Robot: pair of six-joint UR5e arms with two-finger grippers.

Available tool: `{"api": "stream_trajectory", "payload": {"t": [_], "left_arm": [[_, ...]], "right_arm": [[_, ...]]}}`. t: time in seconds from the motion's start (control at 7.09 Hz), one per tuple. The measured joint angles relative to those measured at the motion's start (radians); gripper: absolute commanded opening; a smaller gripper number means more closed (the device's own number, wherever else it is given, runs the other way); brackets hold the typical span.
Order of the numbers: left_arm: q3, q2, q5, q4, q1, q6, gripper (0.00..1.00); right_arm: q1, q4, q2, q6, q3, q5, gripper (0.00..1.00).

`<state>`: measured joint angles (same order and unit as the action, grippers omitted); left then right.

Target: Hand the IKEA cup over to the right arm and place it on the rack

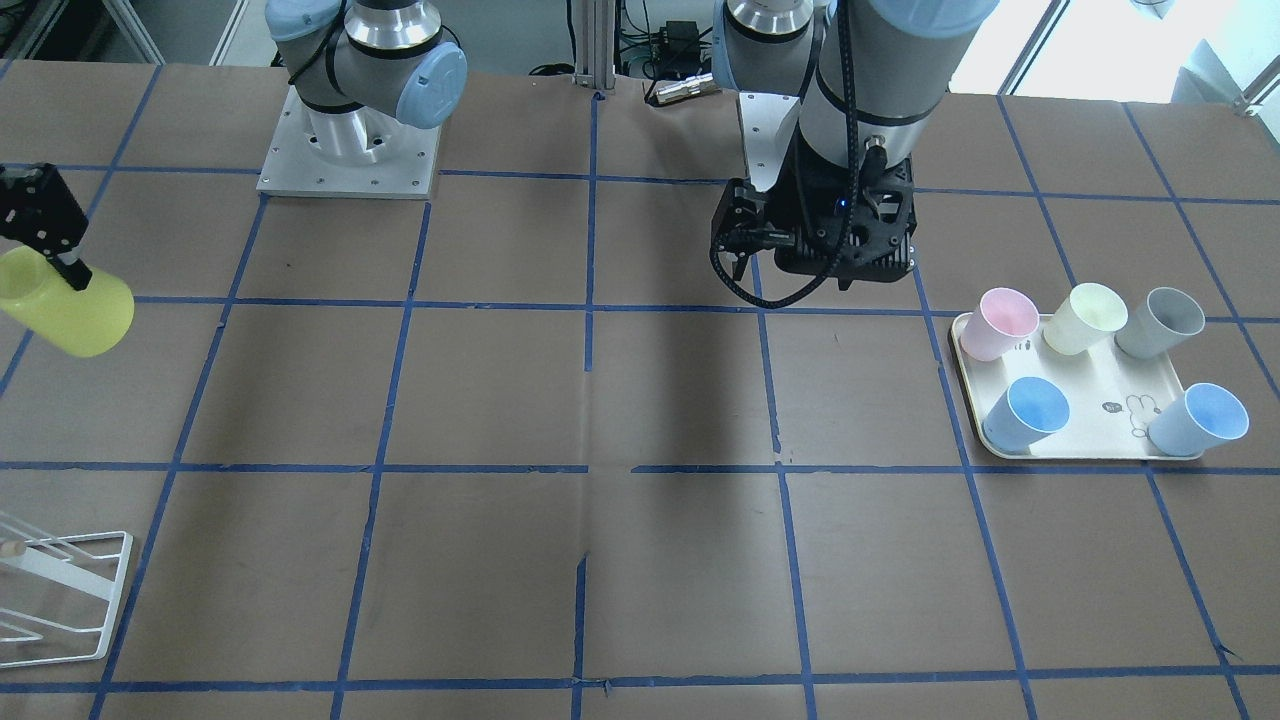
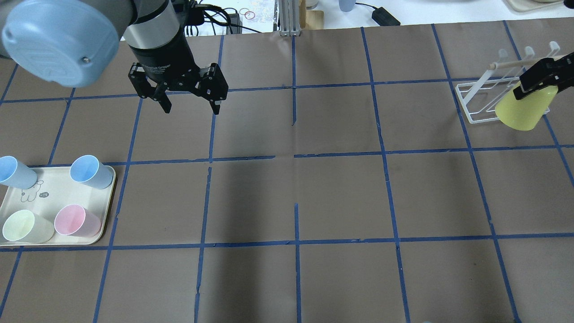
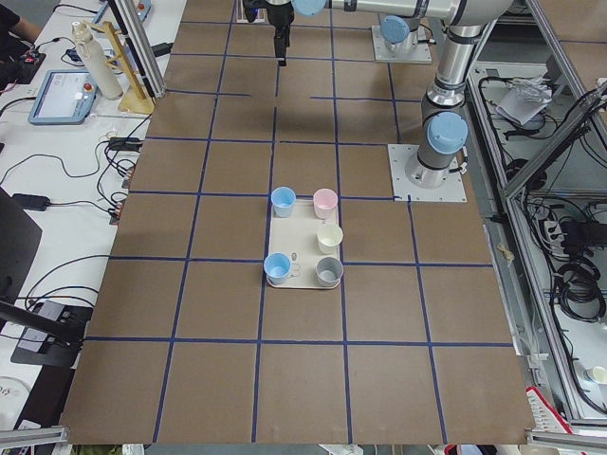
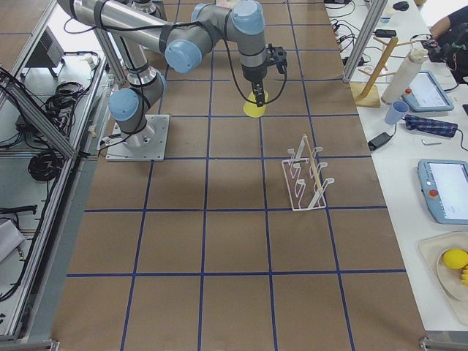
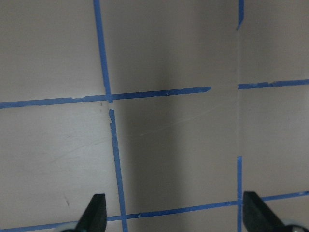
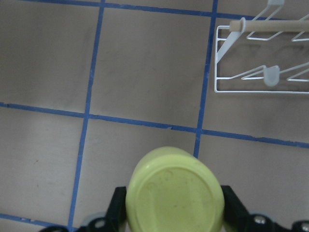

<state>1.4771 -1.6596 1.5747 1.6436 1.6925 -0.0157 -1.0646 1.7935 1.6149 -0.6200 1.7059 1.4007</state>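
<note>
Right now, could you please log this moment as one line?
handover: done | right gripper: holds IKEA cup, short of rack | left gripper: open, empty

No text clearly readable. Faint pale print on body of left gripper (image 2: 192,111), overhead view, too blurred to make out. Tray (image 2: 58,188) has rabbit drawing w/ small dark mark beside it, prob. lettering, illegible

You see the bench (image 2: 341,188) steeply from behind the robot and again from across it. Two end cameras look along it from farther off. Both wrist cameras sit close, facing down. The overhead and right-wrist views share the rack (image 2: 480,96).
</note>
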Motion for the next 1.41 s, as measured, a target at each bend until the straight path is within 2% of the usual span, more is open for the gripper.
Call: {"api": "stream_trajectory", "payload": {"t": [0.28, 0.56, 0.99, 1.41], "left_arm": [[0.055, 0.073, -0.003, 0.014, -0.078, 0.039, 1.0], [0.091, 0.121, -0.018, 0.008, -0.165, 0.043, 1.0], [0.095, 0.13, -0.01, -0.042, -0.172, 0.03, 1.0], [0.095, 0.122, -0.011, -0.068, -0.16, 0.046, 1.0]], "right_arm": [[0.023, 0.163, -0.09, -0.032, -0.008, 0.008, 0.0], [0.04, 0.264, -0.143, -0.049, -0.016, 0.007, 0.0], [0.047, 0.311, -0.182, -0.052, -0.017, 0.001, 0.0], [0.048, 0.405, -0.254, -0.052, -0.018, -0.004, 0.0]]}}
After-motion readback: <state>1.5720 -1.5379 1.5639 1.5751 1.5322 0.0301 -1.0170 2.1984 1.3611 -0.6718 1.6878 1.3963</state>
